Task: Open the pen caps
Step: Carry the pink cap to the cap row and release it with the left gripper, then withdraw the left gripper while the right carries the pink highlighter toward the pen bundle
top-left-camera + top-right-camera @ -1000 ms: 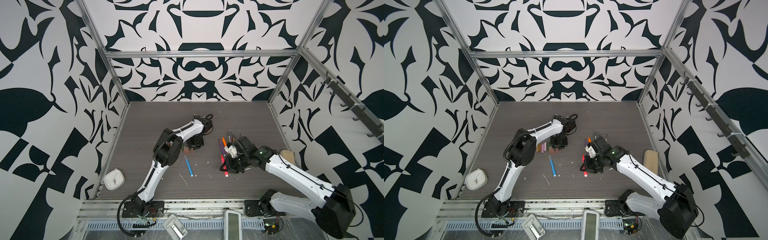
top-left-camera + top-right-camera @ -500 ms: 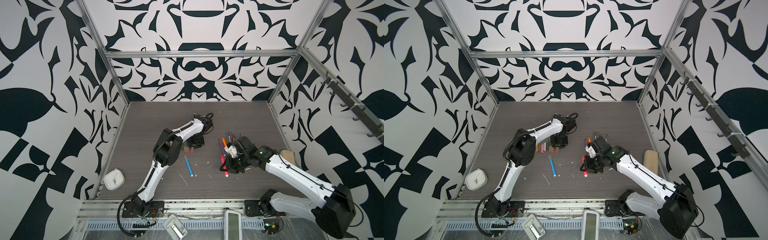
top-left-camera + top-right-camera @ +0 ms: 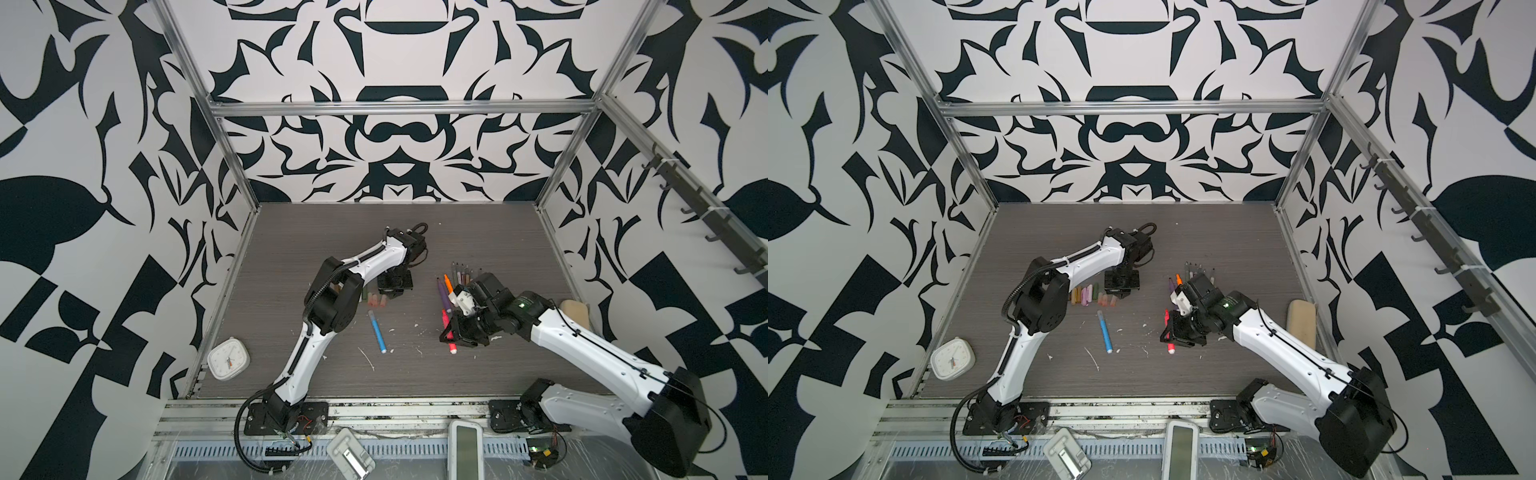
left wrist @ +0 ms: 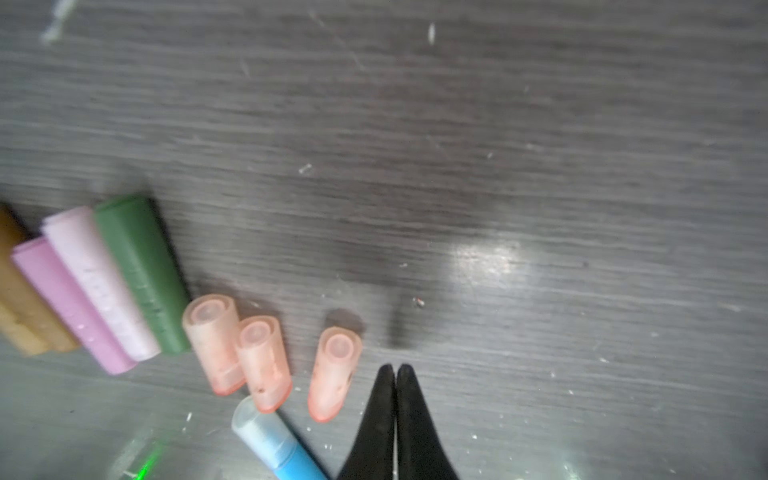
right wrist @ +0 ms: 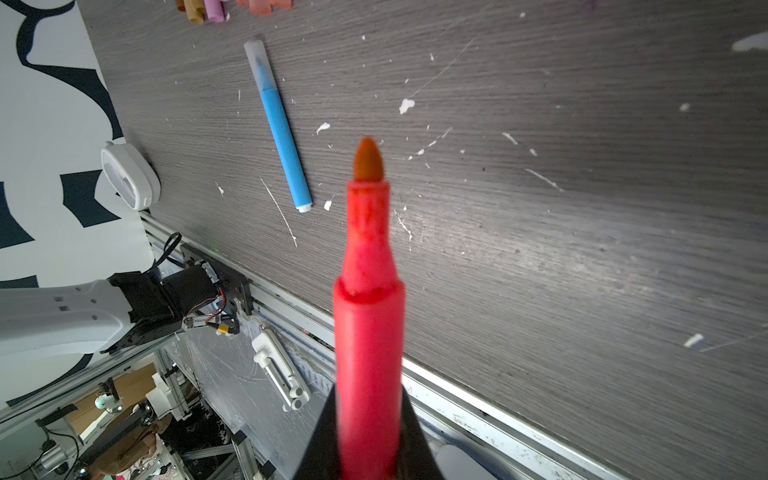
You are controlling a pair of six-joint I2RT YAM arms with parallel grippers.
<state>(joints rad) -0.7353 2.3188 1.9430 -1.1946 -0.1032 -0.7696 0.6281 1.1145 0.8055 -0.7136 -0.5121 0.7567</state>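
Observation:
In the left wrist view my left gripper (image 4: pixel 395 368) is shut with nothing in it. Its tips stand just beside the nearest of three translucent peach pen caps (image 4: pixel 334 370). Green (image 4: pixel 141 270), pink (image 4: pixel 66 303) and brown caps (image 4: pixel 20 299) lie in the same row on the table. A blue pen (image 3: pixel 377 331) with its cap on lies loose in the middle. My right gripper (image 5: pixel 368 399) is shut on a pink-red pen (image 5: pixel 368 291) whose bare tip shows. Several more pens (image 3: pixel 453 276) lie heaped behind the right gripper (image 3: pixel 451 332).
A white clock (image 3: pixel 228 357) lies at the front left corner and a beige sponge (image 3: pixel 575 311) by the right wall. White flecks are scattered over the grey table (image 3: pixel 478 232). Patterned walls close three sides.
My left gripper's jaws have closed on nothing beside the peach caps. Both arms stand almost where they were, the right one still holding the pink-red pen.

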